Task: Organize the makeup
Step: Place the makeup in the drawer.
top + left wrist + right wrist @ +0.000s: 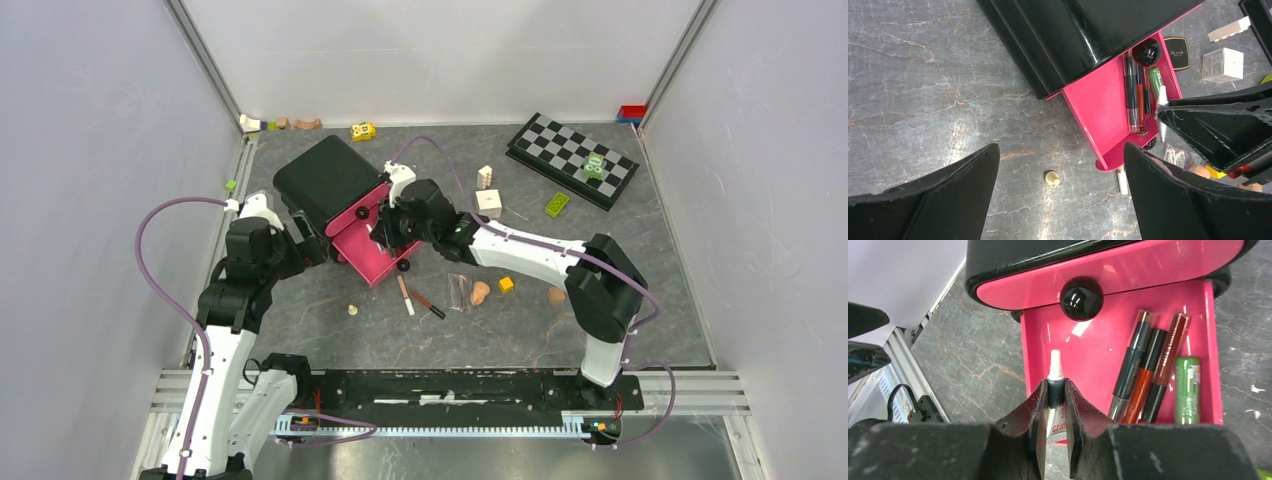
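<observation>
A black organiser (325,180) stands at the back left with its pink drawer (1098,355) pulled open. In the drawer lie a dark tube (1133,365), an orange one (1147,375), a brown one (1170,347) and a green one (1188,390). My right gripper (1055,390) hovers over the drawer's empty half, shut on a small glue tube (1055,377) with a white tip. My left gripper (1060,160) hangs open over the table beside the drawer, holding nothing. A white pencil (405,297), a dark brush (428,305), a peach sponge (480,292) and a peach puff (556,295) lie in front.
A small cream piece (1051,177) lies under the left gripper. A black compact (1178,52) and a white cube (1223,65) sit to the right of the drawer. A clear packet (459,290), a yellow block (506,284) and a chessboard (572,158) lie to the right.
</observation>
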Controlling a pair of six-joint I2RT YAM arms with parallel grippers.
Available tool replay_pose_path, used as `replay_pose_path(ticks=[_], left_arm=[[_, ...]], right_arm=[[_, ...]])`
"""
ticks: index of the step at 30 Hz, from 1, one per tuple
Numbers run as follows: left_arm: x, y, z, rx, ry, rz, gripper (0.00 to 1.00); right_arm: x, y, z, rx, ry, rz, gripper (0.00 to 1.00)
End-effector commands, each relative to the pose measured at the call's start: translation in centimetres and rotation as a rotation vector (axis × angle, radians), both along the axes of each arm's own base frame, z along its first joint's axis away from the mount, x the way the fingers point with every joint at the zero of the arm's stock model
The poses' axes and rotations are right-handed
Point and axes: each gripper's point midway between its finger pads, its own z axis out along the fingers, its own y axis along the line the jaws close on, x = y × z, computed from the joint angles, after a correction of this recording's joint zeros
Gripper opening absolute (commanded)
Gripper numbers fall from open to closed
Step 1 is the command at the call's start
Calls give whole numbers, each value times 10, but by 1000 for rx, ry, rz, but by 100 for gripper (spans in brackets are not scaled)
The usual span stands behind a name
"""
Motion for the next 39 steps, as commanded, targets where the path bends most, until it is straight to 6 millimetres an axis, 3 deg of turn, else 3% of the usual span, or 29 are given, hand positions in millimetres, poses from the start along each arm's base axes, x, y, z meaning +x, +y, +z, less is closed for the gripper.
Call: replay_pose_path(ticks=[1,22,26,33,37,39], left_arm=[[2,1,8,8,-31,4,100],[2,0,7,5,-26,-3,100],[2,0,7,5,-27,-2,100],[3,0,6,5,-25,-2,100],[3,0,7,4,-26,-4,100],[3,0,7,4,-26,-4,100]], right_arm=[[8,23,18,71,-24,-57,21],[30,23,-49,-109,-70,-185,23],[32,24,-57,-130,-70,-185,28],[32,23,-51,-131,-84,-178,37],[32,20,-28,-113,-118,-176,37],[32,17,-8,-98,-152,-173,37]])
